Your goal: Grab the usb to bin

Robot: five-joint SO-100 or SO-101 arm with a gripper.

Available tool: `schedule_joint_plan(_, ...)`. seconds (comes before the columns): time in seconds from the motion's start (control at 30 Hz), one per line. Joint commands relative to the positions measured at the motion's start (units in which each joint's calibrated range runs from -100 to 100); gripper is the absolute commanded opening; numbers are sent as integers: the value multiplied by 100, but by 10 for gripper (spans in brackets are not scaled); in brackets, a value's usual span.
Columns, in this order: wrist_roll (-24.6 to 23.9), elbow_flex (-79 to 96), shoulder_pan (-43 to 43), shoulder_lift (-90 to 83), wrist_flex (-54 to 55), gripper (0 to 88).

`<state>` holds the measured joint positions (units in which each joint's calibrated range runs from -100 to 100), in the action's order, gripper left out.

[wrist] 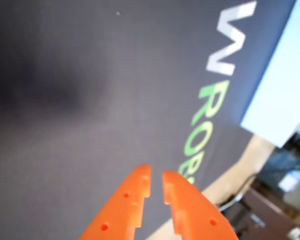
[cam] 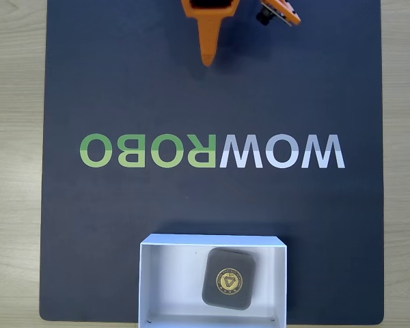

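The usb, a dark-grey rounded case with a gold round emblem, lies flat inside the white bin, right of its middle, at the mat's near edge in the fixed view. Far from it, at the top edge of that view, my orange gripper points down over the mat. In the wrist view the gripper rises from the bottom with its two fingers almost touching and nothing between them. A pale corner of the bin shows at the right of the wrist view.
A dark mat with the green and white WOWROBO lettering covers the light wooden table. Another orange arm part sits at the top. Cables and dark clutter lie beyond the table edge.
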<state>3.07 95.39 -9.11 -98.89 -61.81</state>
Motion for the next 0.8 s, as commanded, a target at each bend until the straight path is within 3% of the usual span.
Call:
schedule_joint_plan(0.0,-12,-135,-24,-18,-441,25)
schedule_joint_plan(0.13,-18,-361,-32,-26,-1217,25)
schedule_joint_plan(0.77,30,-361,-141,-26,-1183,25)
